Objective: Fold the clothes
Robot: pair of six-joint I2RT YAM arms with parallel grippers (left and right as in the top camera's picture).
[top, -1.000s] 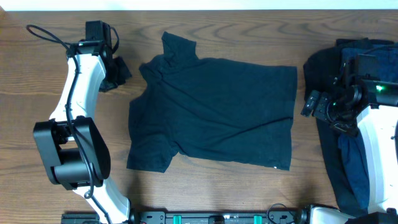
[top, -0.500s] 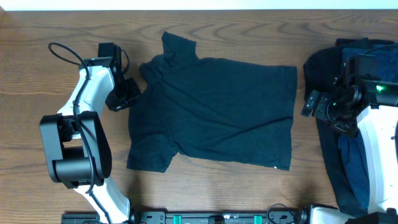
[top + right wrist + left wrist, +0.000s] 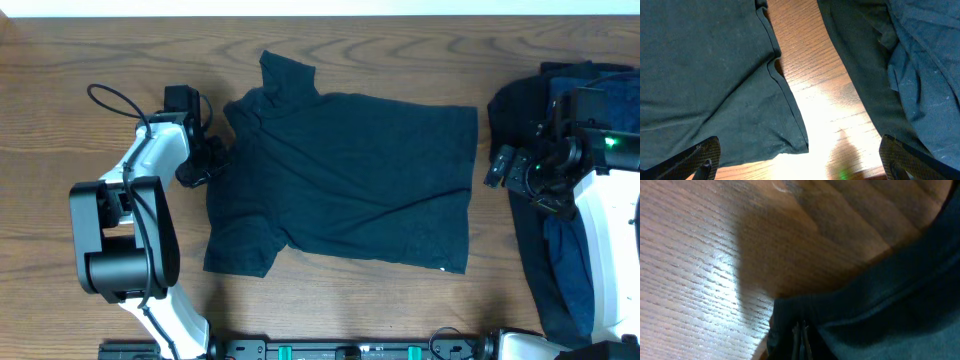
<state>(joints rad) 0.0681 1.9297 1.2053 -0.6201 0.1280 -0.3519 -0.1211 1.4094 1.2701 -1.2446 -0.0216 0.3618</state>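
Two grippers sit at opposite ends of a black T-shirt (image 3: 360,170), which lies spread flat on the middle of the table (image 3: 100,60), its collar toward the left. A small white label (image 3: 444,268) shows at its lower right corner. The left gripper (image 3: 208,160) touches the shirt's left edge by the collar, fingers pressed together; the wrist view shows the tips (image 3: 801,336) against a dark hem, but I cannot tell whether cloth is nipped between them. The right gripper (image 3: 497,167) hangs spread wide over the bare strip of wood between the shirt and a pile (image 3: 522,110) of black and navy clothes on the right.
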